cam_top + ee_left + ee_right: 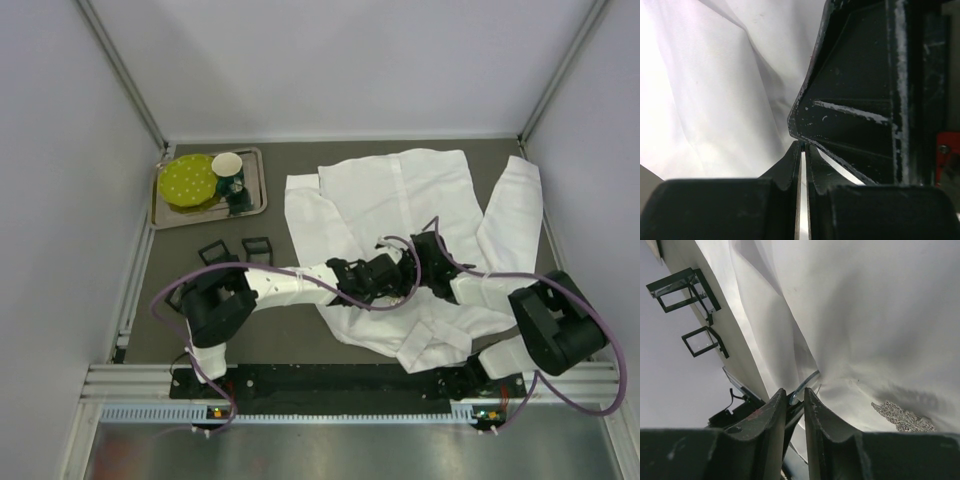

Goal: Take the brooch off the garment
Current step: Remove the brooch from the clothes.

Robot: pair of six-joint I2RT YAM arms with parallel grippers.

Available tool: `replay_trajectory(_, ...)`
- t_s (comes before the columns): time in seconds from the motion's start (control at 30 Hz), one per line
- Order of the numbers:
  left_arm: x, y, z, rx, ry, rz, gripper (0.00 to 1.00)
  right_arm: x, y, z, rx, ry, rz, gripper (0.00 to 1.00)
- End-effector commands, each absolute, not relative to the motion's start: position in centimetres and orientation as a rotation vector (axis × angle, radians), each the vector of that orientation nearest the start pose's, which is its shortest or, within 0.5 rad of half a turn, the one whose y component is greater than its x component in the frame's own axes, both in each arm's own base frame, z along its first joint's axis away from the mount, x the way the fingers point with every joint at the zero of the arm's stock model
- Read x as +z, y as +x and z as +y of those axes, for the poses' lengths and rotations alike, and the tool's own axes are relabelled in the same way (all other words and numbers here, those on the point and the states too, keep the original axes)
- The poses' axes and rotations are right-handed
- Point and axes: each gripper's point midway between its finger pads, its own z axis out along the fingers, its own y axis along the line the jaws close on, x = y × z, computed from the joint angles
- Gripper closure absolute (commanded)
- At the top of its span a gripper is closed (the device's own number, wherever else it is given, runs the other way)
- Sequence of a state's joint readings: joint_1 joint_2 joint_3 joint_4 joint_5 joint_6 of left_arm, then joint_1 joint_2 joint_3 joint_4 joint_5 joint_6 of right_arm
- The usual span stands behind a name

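white walls close in a grey tabletop [270,340], and the garment [400,190] lies spread over its middle and right, collar end near the arms, creased and bunched where the two arms meet. the left gripper [802,145] is closed on a thin fold of the white cloth, a bright sliver of it showing between the fingers. this looks meant to lift and tauten the fabric so it does not drag along when the pin comes out. just beside it, the right gripper [795,390] has its fingers a narrow gap apart around the tip of the left gripper's finger, its worn edge shining at the raised crease. whether they already clamp it i cannot tell. a glittery silver patch, most likely the brooch [900,415], rests on the cloth in a shadowed dip to one side of those fingers, not between them. the two grippers crowd each other closely, and their purple cables [400,245] loop over the shirt, so room to pull is tight. a tray [255,205] with a green plate [188,180] and a cup [227,165], and small black frames [215,250], sit well apart to the left.
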State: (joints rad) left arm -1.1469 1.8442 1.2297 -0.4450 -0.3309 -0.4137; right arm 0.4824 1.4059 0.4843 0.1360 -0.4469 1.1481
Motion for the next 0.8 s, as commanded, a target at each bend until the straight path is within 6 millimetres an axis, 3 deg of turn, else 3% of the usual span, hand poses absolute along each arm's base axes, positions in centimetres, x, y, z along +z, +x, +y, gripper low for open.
replay_trajectory(0.0,4.9,20.6,-37.1,-0.189,0.839,2.381,1.00,6.2,23.1,25.6,1.299,0.620,2.559,0.80)
replay_trajectory(0.33,5.5,20.7,-37.1,-0.176,0.841,2.366,0.99,5.5,22.7,25.5,1.305,0.620,2.574,0.97)
replay_trajectory(0.63,7.3,20.4,-36.9,-0.254,0.803,2.340,0.71,5.5,22.1,25.2,1.327,0.530,2.552,1.00)
replay_trajectory(0.77,8.3,20.3,-36.5,-0.339,0.754,2.335,0.66,4.9,22.0,24.5,1.354,0.499,2.503,1.00)
